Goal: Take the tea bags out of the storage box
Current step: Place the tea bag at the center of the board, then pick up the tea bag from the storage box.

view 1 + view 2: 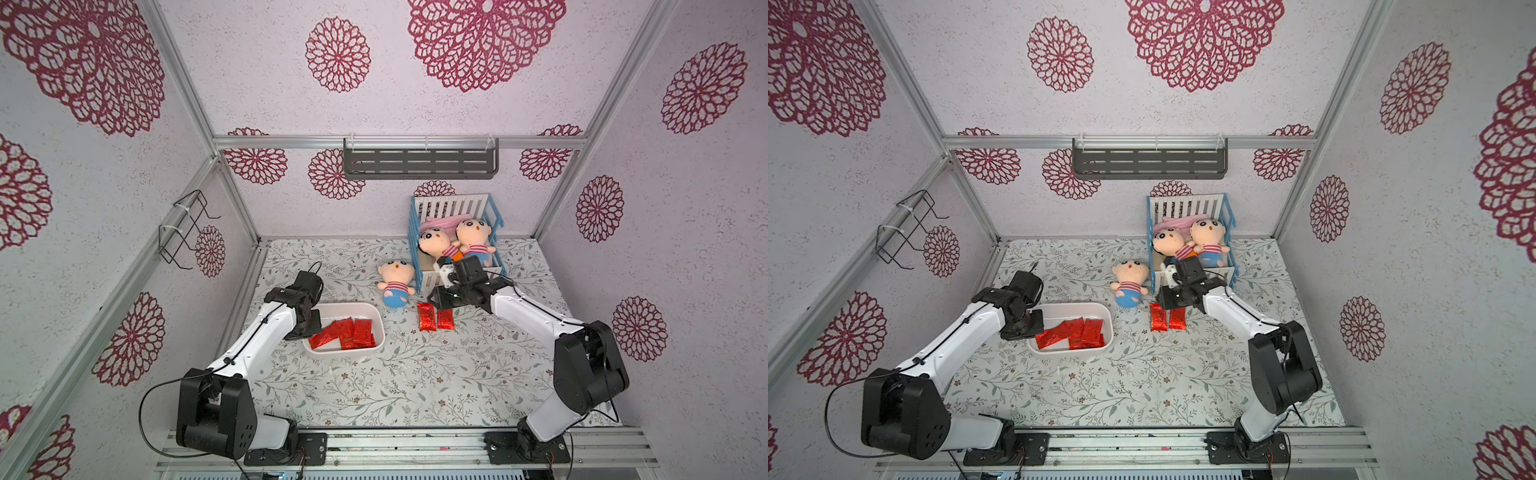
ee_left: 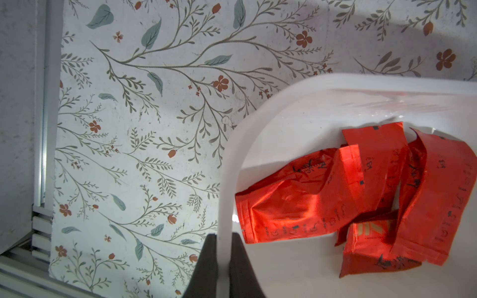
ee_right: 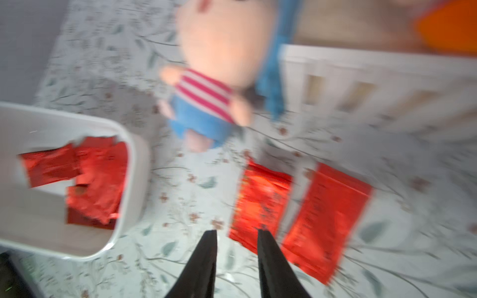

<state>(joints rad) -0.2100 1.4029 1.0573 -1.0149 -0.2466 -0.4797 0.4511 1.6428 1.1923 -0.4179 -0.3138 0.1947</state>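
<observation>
My left claw [image 2: 224,236] is clenched on the rim of the white box [image 2: 228,160], which holds a heap of red tea bags [image 2: 304,203], while my right claw [image 3: 237,232] hangs parted and empty just above two more tea bags [image 3: 260,201] lying side by side on the flowered mat [image 3: 180,206] near a doll [image 3: 206,98].

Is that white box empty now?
No, a heap of tea bags lies inside the white box, while two other tea bags lie outside it on the table.
</observation>
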